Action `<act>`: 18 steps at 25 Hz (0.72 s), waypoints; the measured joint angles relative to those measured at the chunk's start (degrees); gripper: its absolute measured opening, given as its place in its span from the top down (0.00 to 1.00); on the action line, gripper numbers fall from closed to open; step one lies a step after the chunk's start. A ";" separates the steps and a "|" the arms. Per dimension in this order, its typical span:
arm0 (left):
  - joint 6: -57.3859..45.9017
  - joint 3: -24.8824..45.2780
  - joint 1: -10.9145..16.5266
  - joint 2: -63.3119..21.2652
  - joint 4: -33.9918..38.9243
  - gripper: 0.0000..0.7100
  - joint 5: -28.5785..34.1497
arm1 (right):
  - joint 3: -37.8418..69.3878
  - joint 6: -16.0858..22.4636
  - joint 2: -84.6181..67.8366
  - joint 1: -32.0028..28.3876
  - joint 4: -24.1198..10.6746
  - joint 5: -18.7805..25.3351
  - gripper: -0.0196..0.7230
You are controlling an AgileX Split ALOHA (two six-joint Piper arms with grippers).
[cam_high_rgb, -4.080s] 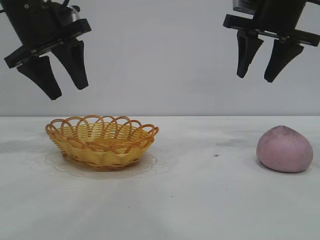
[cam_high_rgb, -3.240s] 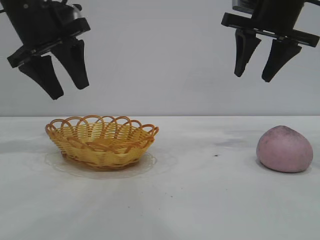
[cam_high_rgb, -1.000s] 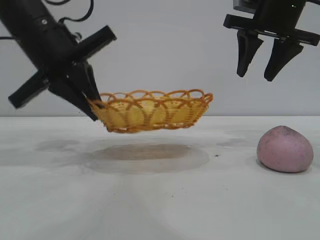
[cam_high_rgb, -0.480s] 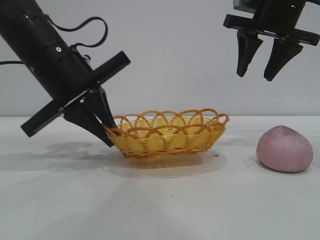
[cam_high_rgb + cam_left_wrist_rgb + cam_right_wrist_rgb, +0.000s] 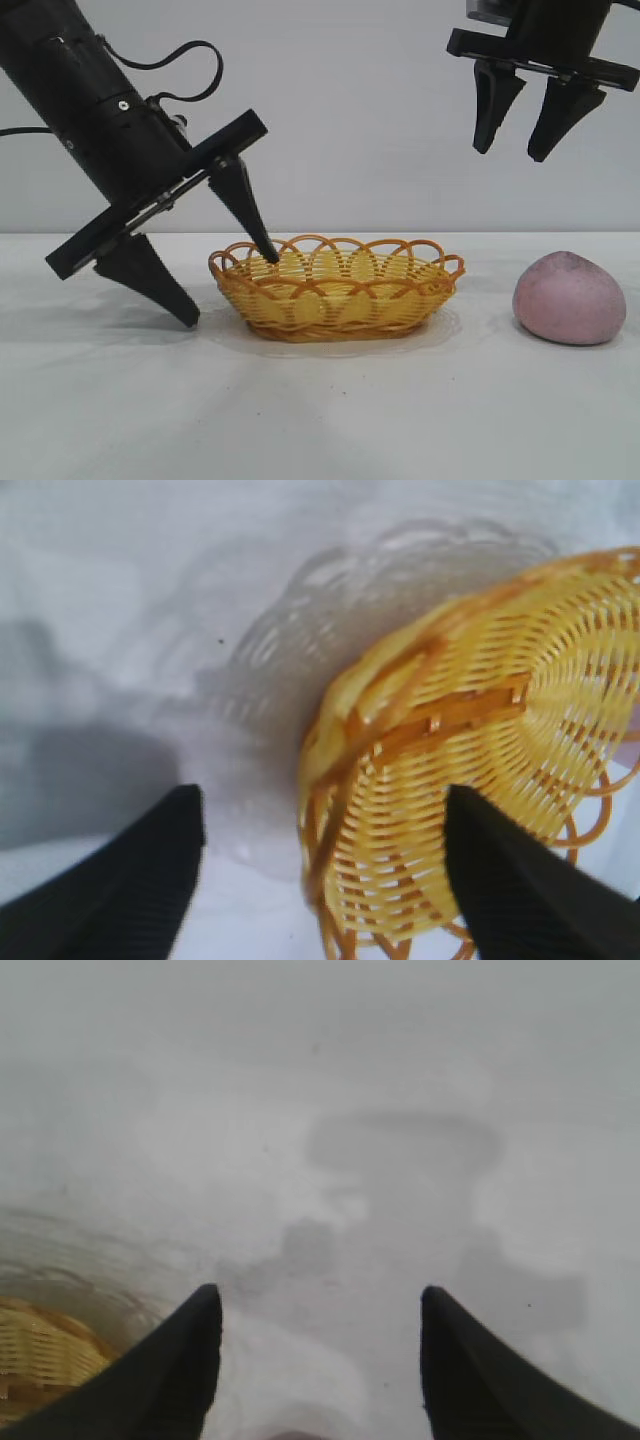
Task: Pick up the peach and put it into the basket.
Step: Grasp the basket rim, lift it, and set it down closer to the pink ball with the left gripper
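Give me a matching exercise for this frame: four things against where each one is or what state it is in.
Things:
1. basket
2. peach
3. left gripper
4. right gripper

States:
A. raised, open, empty
B. on the table, right of the basket
C. open, straddling the basket's left rim
D. resting on the table, nothing inside

Pairs: 1-D, 2-B, 3-C, 4-A

left arm (image 5: pixel 90 130): cut off at upper left frame edge | right arm (image 5: pixel 545 30): cropped at top edge, upper right | basket (image 5: pixel 480 780): runs off right and bottom edges in left wrist view | peach (image 5: pixel 569 298): underside hidden against table
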 joint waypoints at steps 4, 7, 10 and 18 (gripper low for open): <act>1.19 -2.15 2.48 -0.37 3.44 0.26 7.74 | 0.00 0.00 0.00 0.00 0.00 0.00 0.47; 1.19 -5.45 4.27 -1.26 8.37 0.26 12.32 | 0.00 0.00 0.00 0.00 0.00 0.00 0.47; 0.55 -9.96 4.93 -1.84 15.95 0.26 16.39 | 0.00 0.00 0.00 0.00 0.00 0.00 0.47; -11.07 -23.52 5.21 -1.84 45.25 0.26 23.64 | 0.00 0.00 0.00 0.00 0.00 0.00 0.47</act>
